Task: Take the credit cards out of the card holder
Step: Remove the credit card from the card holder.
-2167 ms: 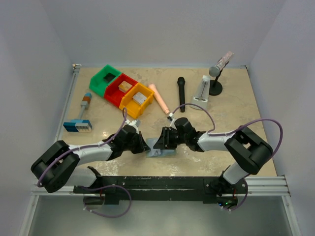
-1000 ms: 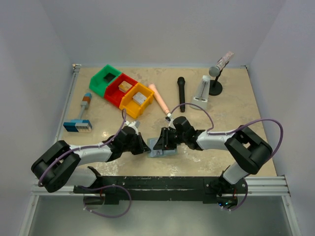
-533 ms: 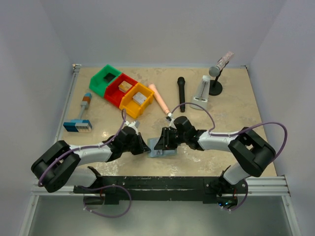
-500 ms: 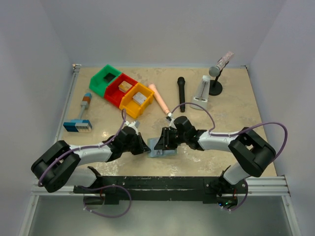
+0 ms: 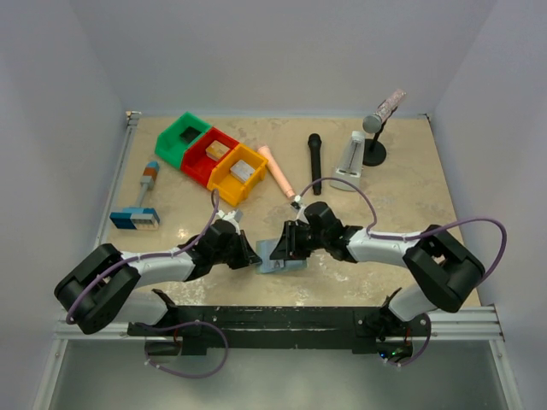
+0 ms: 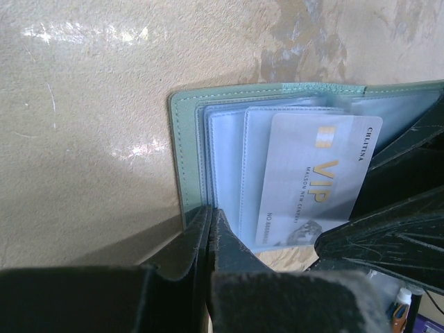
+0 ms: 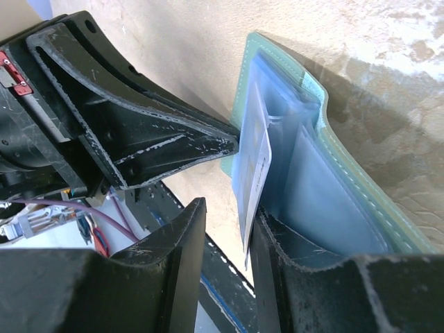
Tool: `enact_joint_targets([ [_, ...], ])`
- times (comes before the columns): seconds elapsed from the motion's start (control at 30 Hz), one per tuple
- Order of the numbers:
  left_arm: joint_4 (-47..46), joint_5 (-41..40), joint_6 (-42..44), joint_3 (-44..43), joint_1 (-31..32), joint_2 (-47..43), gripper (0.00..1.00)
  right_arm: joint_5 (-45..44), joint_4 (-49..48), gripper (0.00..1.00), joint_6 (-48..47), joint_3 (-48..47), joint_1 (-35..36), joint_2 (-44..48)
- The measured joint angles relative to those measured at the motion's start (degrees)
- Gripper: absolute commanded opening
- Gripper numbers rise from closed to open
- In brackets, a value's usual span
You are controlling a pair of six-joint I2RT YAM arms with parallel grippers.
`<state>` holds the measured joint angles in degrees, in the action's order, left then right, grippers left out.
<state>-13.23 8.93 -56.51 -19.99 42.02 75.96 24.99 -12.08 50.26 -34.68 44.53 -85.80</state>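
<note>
The card holder [image 5: 291, 263], a pale teal bifold, lies open near the table's front edge between both arms. My left gripper [image 5: 253, 254] comes in from the left and is shut on the near edge of the holder's [image 6: 186, 159] left panel [image 6: 210, 210]. A silvery credit card [image 6: 312, 173] with gold VIP print sticks partway out of an inner pocket. My right gripper [image 5: 280, 245] stands open astride that card's free edge [image 7: 258, 139]. The card rests against one finger [image 7: 277, 257], and a gap separates it from the other finger [image 7: 180, 250]. Blue pocket panels [image 7: 326, 194] stand beside it.
Green [image 5: 181, 139], red [image 5: 209, 156] and orange [image 5: 238, 173] bins sit at the back left. A pink tube [image 5: 276, 171], a black microphone [image 5: 314, 162], a white stand [image 5: 350, 155] and a microphone on a stand [image 5: 380, 120] lie behind. A blue-and-white striped block [image 5: 134, 219] is at the left.
My right arm's elbow has swung a little to the right while its gripper stayed at the holder. The left arm and the holder have not moved.
</note>
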Motion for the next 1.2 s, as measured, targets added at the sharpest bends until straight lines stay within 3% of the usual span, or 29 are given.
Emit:
enact_joint_targets([
  [0.53, 0.2, -0.3, 0.0, 0.0, 0.0, -0.2, 0.0, -1.6, 1.6, 0.3, -0.4, 2.4, -1.5, 4.2],
  [0.87, 1.8, -1.3, 0.1, 0.0, 0.1, -1.3, 0.0, -2.5, 2.0, 0.22, -0.5, 3.0, -2.1, 5.0],
  [1.0, 2.2, -1.5, 0.1, 0.0, 0.1, -1.6, 0.0, -3.1, 2.3, 0.16, -0.6, 3.1, -2.2, 5.5],
  [1.13, 2.3, -1.6, 0.1, 0.0, 0.1, -1.6, 0.0, -3.5, 2.8, 0.01, -0.8, 3.2, -2.2, 5.6],
  [1.2, 2.5, -1.7, 0.1, 0.0, 0.1, -1.8, 0.0, -4.0, 3.6, 0.0, -1.0, 3.2, -2.2, 5.6],
])
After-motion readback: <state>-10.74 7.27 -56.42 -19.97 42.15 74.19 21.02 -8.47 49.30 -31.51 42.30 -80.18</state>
